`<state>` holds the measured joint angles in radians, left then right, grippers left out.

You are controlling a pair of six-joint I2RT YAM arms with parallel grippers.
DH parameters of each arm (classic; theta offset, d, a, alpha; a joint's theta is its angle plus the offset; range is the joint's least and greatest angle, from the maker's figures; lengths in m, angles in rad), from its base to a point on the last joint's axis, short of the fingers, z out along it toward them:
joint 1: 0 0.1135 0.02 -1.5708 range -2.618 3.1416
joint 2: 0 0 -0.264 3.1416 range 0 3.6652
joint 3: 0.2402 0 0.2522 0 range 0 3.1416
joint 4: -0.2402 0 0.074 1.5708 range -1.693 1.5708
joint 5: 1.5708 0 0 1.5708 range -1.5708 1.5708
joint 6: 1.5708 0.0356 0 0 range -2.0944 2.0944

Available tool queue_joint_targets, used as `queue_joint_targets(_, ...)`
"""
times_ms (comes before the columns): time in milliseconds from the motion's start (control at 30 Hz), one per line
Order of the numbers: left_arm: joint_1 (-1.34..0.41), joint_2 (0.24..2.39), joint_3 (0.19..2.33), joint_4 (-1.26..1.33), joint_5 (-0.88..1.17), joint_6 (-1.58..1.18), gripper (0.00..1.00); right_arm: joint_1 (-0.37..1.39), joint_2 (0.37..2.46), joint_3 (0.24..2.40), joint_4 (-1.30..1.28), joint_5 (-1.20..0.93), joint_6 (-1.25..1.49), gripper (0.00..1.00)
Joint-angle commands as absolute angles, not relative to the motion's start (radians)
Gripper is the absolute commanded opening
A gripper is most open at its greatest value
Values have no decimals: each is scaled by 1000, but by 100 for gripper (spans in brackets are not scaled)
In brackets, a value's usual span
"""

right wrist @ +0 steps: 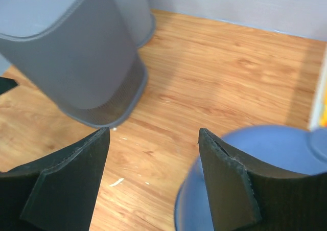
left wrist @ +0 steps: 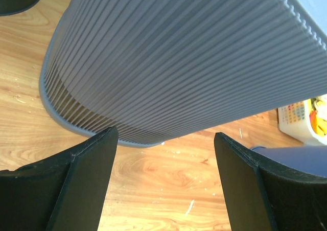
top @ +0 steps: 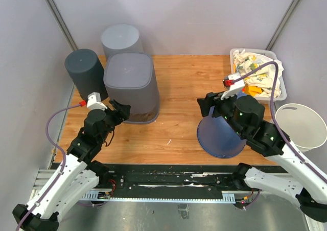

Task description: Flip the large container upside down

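The large grey ribbed container (top: 130, 85) stands upside down on the wooden table, its rim on the wood and its closed base on top. It fills the left wrist view (left wrist: 179, 57) and shows at the upper left of the right wrist view (right wrist: 66, 47). My left gripper (top: 121, 110) is open and empty, just off the container's near left corner and not touching it; in its own view (left wrist: 166, 139) bare wood lies between the fingers. My right gripper (top: 207, 104) is open and empty above the table's right half.
A blue container (top: 219, 134) lies upside down under my right arm, its edge next to the right finger (right wrist: 276, 159). A dark grey bin (top: 85, 72) and a light grey bin (top: 121, 39) stand behind the large one. A white basket of cloths (top: 258, 72) and a white bucket (top: 301, 126) are at the right.
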<state>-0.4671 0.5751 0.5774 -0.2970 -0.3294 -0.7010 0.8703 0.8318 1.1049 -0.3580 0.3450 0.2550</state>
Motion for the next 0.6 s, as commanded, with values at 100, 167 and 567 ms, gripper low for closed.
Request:
queue_joint_targets(100,-468,634,571,-155,-370,-732,81,882,706,1086,-606,629,285,71)
queue_joint_targets(167,-468,672,567,-126,-347,-742,80,882,674,1092,-664,660,297,70)
queue_joint_targets(567,-468,727,551,-59,-290,-758,80,882,584,1110,-888,706,395,69)
